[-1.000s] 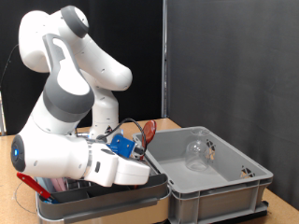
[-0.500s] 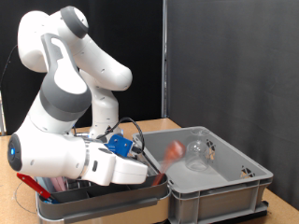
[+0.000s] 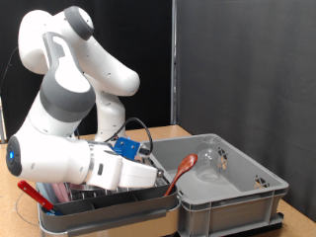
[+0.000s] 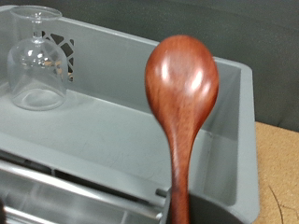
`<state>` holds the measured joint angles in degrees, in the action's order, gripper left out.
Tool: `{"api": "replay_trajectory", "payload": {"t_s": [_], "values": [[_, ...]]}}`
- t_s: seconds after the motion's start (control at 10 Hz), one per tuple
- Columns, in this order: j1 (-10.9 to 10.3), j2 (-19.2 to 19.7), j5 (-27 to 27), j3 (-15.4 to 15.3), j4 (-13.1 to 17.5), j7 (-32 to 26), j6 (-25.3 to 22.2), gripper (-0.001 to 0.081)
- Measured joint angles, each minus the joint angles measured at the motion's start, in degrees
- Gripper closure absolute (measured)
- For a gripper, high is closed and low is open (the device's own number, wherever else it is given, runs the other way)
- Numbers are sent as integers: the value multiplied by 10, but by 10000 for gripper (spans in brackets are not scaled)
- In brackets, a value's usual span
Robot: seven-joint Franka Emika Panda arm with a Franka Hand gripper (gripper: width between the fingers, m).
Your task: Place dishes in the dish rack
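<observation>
Dark curtain fills the backdrop of the exterior view, and below it a wooden counter [image 3: 188,131] carries two containers side by side. At the exterior view's right stands a deep plain grey crate [image 3: 229,202], and a clear drinking glass [image 3: 207,161] rests inside it near its far wall, apparently waiting there as one of the dishes. At the exterior view's lower left, largely hidden behind the white arm, sits the dish rack [image 3: 109,209], a low tray with a dark rim. The arm reaches low across the rack towards the crate, and the end effector [image 3: 164,184] sits at the shared edge of the two containers; a brown wooden spoon [image 3: 184,170] stands beside it at the rack's edge, bowl end up and outward. The fingers themselves are hard to make out here, so the grip is judged mainly from the other camera. In the wrist view the wooden spoon [image 4: 181,103] stands directly in front of the lens, its handle running down towards the hand, which is part open and no longer clenched on the handle, though the pads are out of frame. Behind it lie the grey crate [image 4: 234,140] and the drinking glass [image 4: 37,58], upside down on the crate floor, well apart from the spoon.
</observation>
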<state>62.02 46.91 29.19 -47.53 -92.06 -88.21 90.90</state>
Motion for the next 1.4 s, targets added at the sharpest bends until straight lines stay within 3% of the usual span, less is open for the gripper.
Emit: {"api": "replay_trajectory", "payload": {"t_s": [0.4, 0.8, 1.1, 1.3, 1.4], "values": [[13, -4, 30, -32, 21, -25, -22, -3], [37, -14, 73, -85, 50, -39, -50, -3], [45, -27, 83, -116, 67, -40, -72, -3], [45, -34, 83, -117, 66, -40, -73, -3], [43, -30, 80, -117, 66, -40, -103, -3]]}}
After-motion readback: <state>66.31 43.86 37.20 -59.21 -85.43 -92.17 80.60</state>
